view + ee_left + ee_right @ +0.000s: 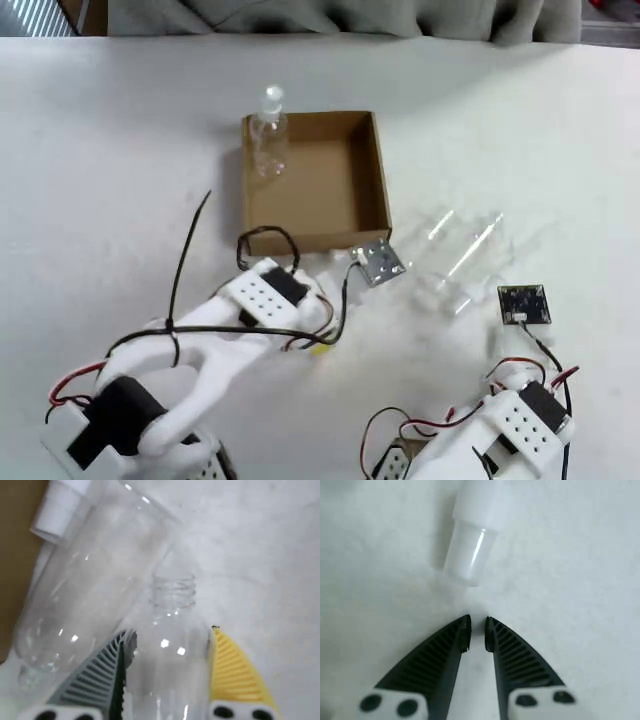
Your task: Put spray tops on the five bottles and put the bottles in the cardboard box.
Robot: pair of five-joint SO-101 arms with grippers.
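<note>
Bottle [170, 660] of clear plastic, topless, clamped around its body between the gray finger [95, 680] and yellow finger [235, 675] of the left pincer [171, 632], spread just to the body's width. Threaded neck open and aimed straight away from the wrist, long axis in line with the fingers, over the white desk [270, 555] near the cardboard box [383, 170]. Just beside it, a second bottle [95, 580], lying slantwise, white top [60, 507] at its side. Right pincer [477, 630] all but closed, a thin slit between black tips, gripping nothing; just ahead on the desk, a spray top [472, 535], clear end toward the tips.
</note>
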